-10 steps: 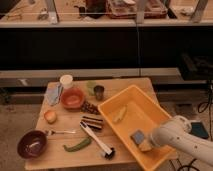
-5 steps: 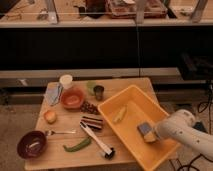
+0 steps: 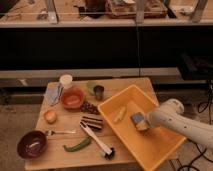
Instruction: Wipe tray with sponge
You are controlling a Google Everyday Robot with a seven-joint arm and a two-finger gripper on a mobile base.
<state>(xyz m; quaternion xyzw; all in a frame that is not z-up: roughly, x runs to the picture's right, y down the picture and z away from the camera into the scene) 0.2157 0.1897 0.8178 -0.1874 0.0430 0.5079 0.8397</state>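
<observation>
The hand (image 3: 143, 123), at the tip of the 1 white arm reaching in from the right, sits inside the tray (image 3: 150, 150) and looks closed on the sponge (image 3: 137, 120), grey-blue face showing toward the left. The sponge is low over the tray floor, about midway along it, near the right wall. A pale banana-like piece (image 3: 119, 114) lies on the floor just to its left. The tray's long axis runs diagonally, from far-left to near-right across the wooden surface (image 3: 55, 150). Most of the bare floor lies toward the near end, so strokes along that diagonal seem best.
</observation>
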